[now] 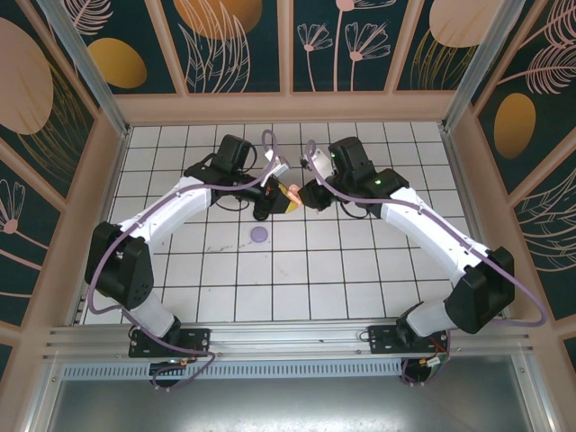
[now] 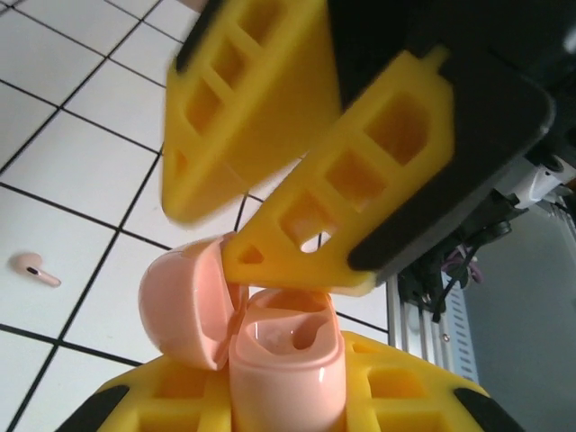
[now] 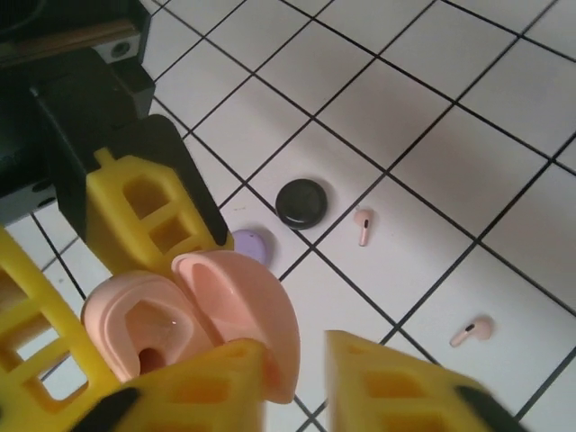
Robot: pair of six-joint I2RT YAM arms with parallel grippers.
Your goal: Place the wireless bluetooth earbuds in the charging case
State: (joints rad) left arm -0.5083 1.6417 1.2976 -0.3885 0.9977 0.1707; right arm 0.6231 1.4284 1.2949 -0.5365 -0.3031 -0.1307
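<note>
The pink charging case (image 2: 288, 360) stands upright between the yellow fingers of my left gripper (image 2: 288, 400), which is shut on its body. Its lid (image 2: 184, 301) hangs open to the side, and the earbud wells look empty. My right gripper (image 3: 297, 378) is open right at the lid's (image 3: 247, 310) rim, and one of its fingers (image 2: 342, 225) reaches over the case mouth. Two pale pink earbuds (image 3: 363, 225) (image 3: 471, 331) lie loose on the white tiles. One pink earbud (image 2: 34, 268) shows in the left wrist view. Both grippers (image 1: 270, 200) (image 1: 310, 193) meet above the table's middle.
A shut black case (image 3: 301, 202) and a shut light purple case (image 3: 252, 243) lie on the tiles below the grippers. The purple case (image 1: 260, 235) sits just in front of the left gripper. Wooden walls ring the tiled floor (image 1: 360, 270).
</note>
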